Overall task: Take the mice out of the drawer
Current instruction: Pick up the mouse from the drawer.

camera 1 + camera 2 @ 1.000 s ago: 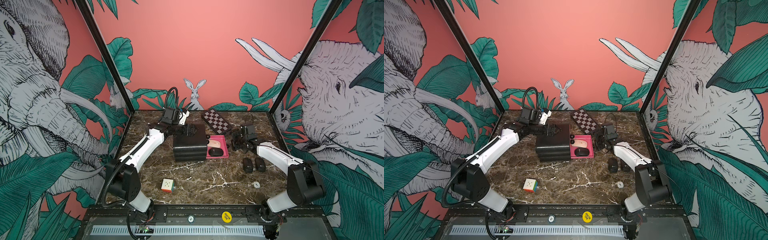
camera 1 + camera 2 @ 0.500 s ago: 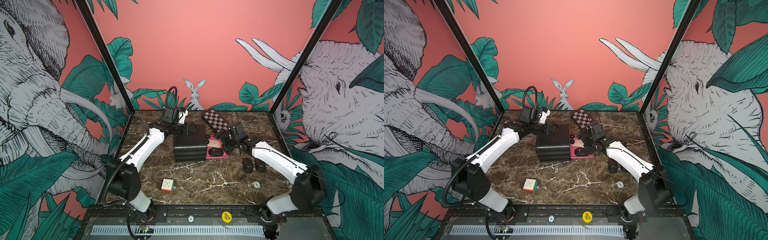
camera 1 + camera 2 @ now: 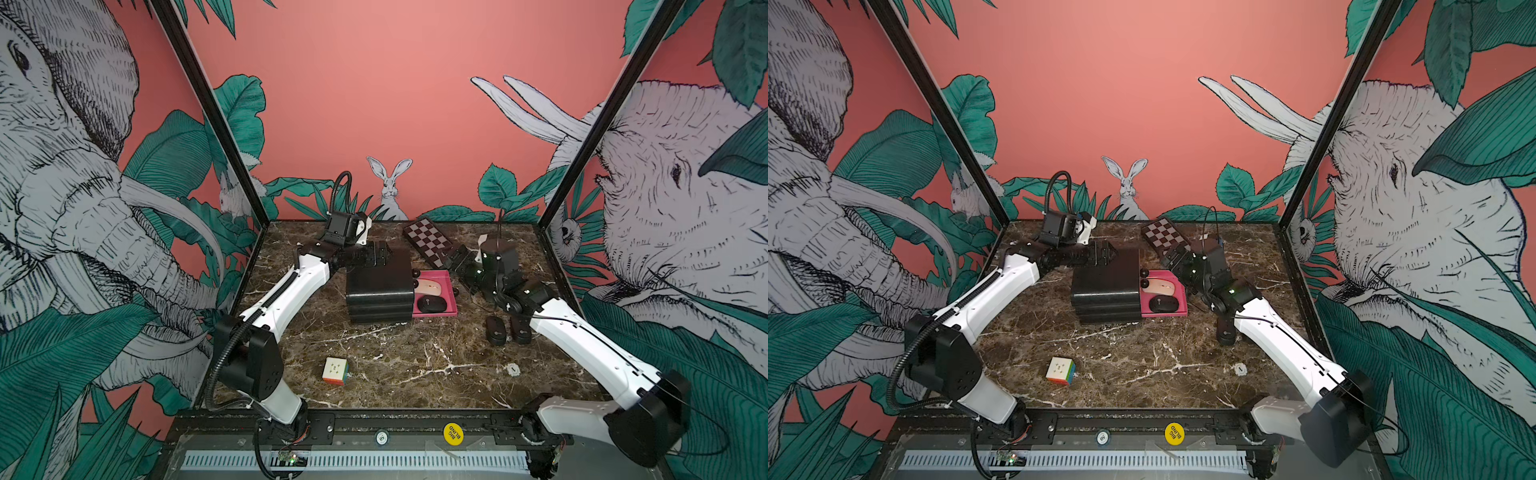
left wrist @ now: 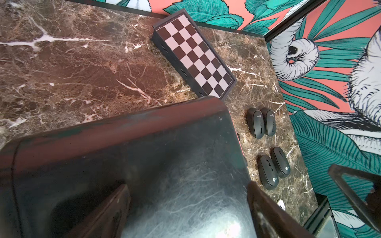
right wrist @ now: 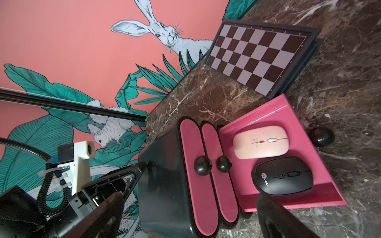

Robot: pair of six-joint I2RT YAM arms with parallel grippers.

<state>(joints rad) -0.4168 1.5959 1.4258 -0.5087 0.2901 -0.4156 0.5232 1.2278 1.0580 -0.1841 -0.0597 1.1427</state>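
Note:
A black drawer unit [image 3: 378,286] stands mid-table with its lowest pink drawer [image 3: 452,312] pulled out to the right. Two mice lie in the drawer: a pale pink mouse [image 3: 429,285] [image 5: 260,142] and a black mouse [image 3: 431,304] [image 5: 282,176]. Several more black mice [image 4: 255,122] [image 3: 496,330] lie on the marble right of the drawer, partly hidden under my right arm in both top views. My left gripper [image 3: 374,257] [image 4: 185,214] rests open on the unit's top. My right gripper [image 3: 457,262] [image 5: 188,218] hovers open and empty by the drawer's far right corner.
A folded chessboard [image 3: 428,241] lies behind the drawer, close to my right gripper. A puzzle cube [image 3: 335,370] sits at the front left of the marble, and a small white disc [image 3: 513,369] at the front right. Patterned walls enclose three sides.
My right gripper has swung left from beside the table mice toward the open drawer, and its jaws have spread wider. The left arm has not moved.

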